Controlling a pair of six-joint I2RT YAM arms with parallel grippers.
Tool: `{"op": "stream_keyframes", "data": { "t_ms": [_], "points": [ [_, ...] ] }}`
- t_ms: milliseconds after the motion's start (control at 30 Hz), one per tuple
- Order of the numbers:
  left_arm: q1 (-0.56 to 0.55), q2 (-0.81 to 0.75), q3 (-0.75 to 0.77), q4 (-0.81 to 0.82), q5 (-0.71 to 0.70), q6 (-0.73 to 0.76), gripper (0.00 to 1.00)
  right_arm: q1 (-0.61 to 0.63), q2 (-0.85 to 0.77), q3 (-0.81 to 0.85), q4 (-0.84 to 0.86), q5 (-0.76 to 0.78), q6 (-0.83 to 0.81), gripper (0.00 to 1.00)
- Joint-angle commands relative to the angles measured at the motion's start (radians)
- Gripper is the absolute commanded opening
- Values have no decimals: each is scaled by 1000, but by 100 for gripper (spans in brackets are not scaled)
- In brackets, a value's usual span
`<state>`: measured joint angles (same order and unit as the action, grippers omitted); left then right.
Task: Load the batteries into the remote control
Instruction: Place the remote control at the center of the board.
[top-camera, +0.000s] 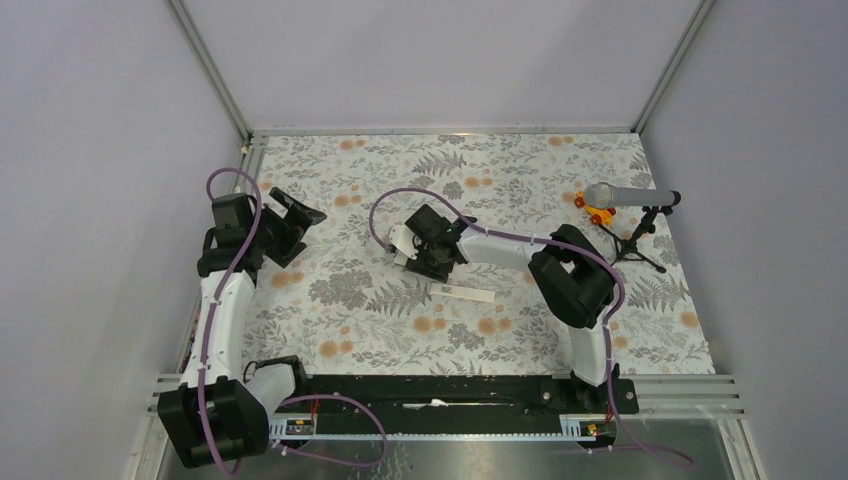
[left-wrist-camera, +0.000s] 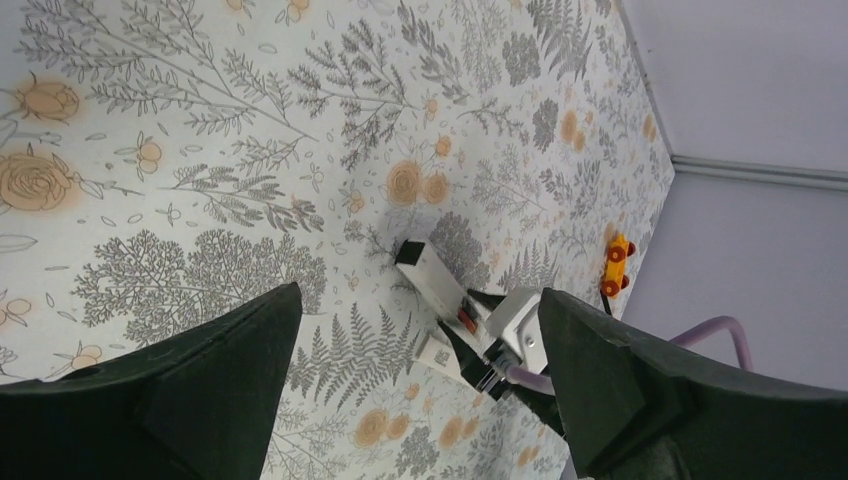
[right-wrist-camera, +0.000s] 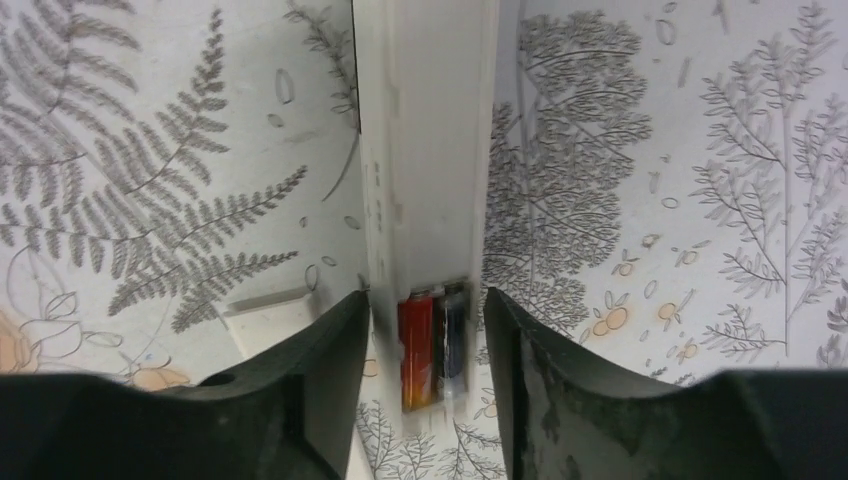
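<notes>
2 batteries (right-wrist-camera: 432, 345) are visible in the open bay at the near end of the remote control (right-wrist-camera: 425, 150). One is red, the other darker, and they lie side by side along the remote's length. No loose battery shows anywhere on the floral mat (top-camera: 520, 170) in any view.

Remote: it sits left of the mat's centre, between the jaws of the right gripper (right-wrist-camera: 425, 297). The jaws are set narrow against its 2 long sides at the battery end. I read this as a grip being released, and the remote rests on the mat.

Left gripper (left-wrist-camera: 420, 292): jaws spread wide with nothing between them. It is raised over the left part of the mat, well apart from the remote.

Cover strip (top-camera: 466, 292): off the remote and lying flat on the mat, near the right gripper.

Findings:
1. Loading looks essentially done, since both cells occupy the bay.
2. I cannot tell whether each cell is pressed fully home against its contacts, or whether the polarity is correct.
3. The bay remains uncovered. If closing it counts, that step is outstanding, and the free left arm is the obvious candidate to fetch the strip.
</notes>
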<state>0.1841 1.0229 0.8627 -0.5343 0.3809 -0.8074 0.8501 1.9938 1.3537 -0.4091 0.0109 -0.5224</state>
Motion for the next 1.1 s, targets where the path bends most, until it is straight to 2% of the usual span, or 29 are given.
{"op": "stream_keyframes", "data": {
  "t_ms": [0,100,300,400,500,633,733,800,967,1067],
  "points": [
    [4,-11,-29,50,55,20,96,-16,31,-4,-6,79,-7,59],
    [3,-18,-42,50,64,24,96,-24,25,12,-29,53,5,64],
    [3,-28,-62,53,95,36,96,-30,-8,65,-100,25,57,64],
    [-7,-39,-93,57,111,48,97,-55,-61,119,-155,-31,146,67],
    [-62,-54,-158,85,108,51,98,-81,-120,151,-201,-69,274,71],
    [-216,-55,-270,247,96,-27,98,-86,-226,52,-170,89,598,84],
    [-347,-5,-320,370,48,-82,98,-91,-273,-59,-221,209,845,85],
    [-419,61,-330,449,30,-100,96,-102,-332,-182,-188,217,971,85],
    [-537,219,-295,604,33,-103,83,-117,-493,-429,-44,182,1131,81],
    [-588,309,-250,628,13,-96,77,-118,-545,-482,45,103,1057,74]
  ]
}}
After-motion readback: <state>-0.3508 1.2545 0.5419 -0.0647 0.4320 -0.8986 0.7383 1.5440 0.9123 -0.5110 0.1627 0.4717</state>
